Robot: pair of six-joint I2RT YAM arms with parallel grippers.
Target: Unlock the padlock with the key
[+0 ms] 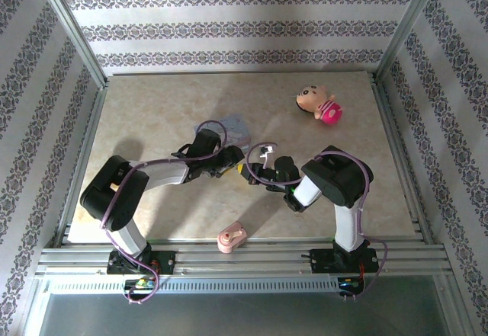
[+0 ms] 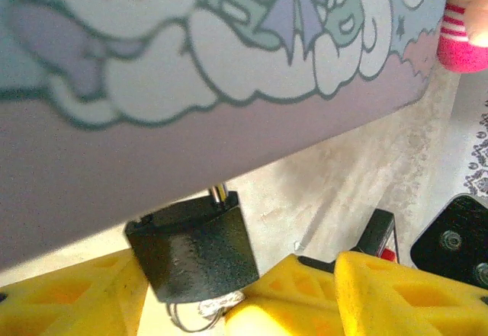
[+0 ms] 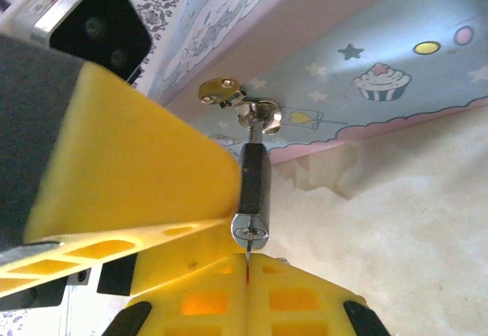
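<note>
1. We found the padlock (image 2: 194, 248) hanging between the yellow fingers of the left gripper (image 2: 198, 298), which were still part open around its black body just ahead of the palm.
2. Its shackle (image 2: 219, 193) rose from the end farthest from that palm and passed out of sight behind the tin (image 2: 229, 46) hanging over the fingers.
3. The right gripper (image 3: 248, 279) was shut on the key (image 3: 248, 262). The thin blade stood edge-on in the seam between its fingers and met the silvery keyway at the padlock's near end.
4. We judged the task about midway. Lock and key were brought together with only the key gripped, though we could not tell how deep the blade sat.
5. The shackle looked seated to us, so the turn and the release were left to do.
6. Both arms reached low over the table (image 1: 152, 123) with their wrists turned inward and their grippers tip to tip. The tin lay just beyond the fingertips.
</note>
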